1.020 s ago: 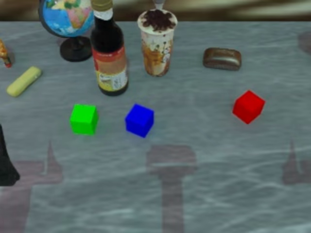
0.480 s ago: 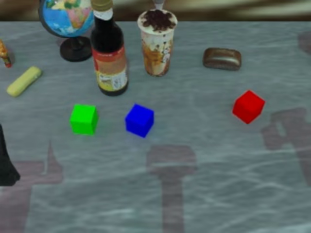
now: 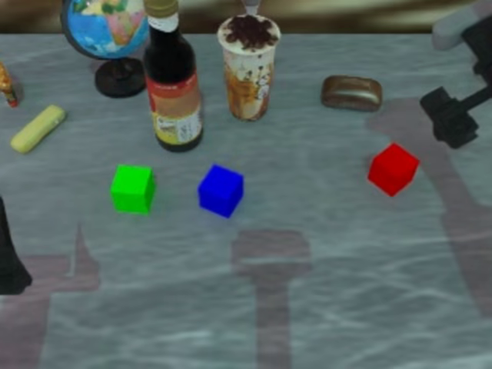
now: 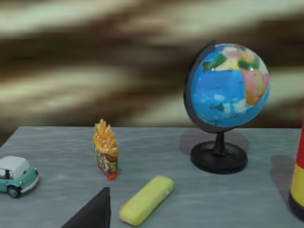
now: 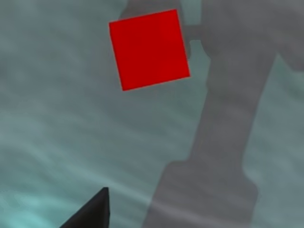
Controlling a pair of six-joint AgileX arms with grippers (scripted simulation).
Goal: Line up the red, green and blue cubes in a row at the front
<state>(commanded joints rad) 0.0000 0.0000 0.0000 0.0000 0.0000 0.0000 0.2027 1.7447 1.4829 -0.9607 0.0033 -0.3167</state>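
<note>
The red cube [image 3: 393, 169] sits alone on the right half of the desk [image 3: 323, 307], tilted relative to the desk edge, nothing touching it. In the right wrist view the same cube [image 5: 149, 49] lies flat on the surface with the arm's shadow just beside it. The blue cube [image 3: 221, 191] rests near the middle, also turned at an angle. The green cube [image 3: 132, 188] stands near it on the left, a gap between the two. All three lie in a rough band across the desk, the red one well apart from the other pair.

The right end effector [image 3: 453, 117] hovers at the far right, beyond the red cube and clear of it. It holds nothing; how far its fingers are spread cannot be told.

The left end effector [image 3: 9, 257] sits at the left edge, holding nothing, finger spacing not discernible.

Along the back stand a globe [image 3: 105, 31], a dark bottle [image 3: 172, 81], a topped cup [image 3: 248, 68] and a brown bread roll [image 3: 351, 92]. A yellow bar [image 3: 38, 128] lies at back left. The left wrist view also shows a toy car [image 4: 16, 175] and a fries figure [image 4: 105, 148].
</note>
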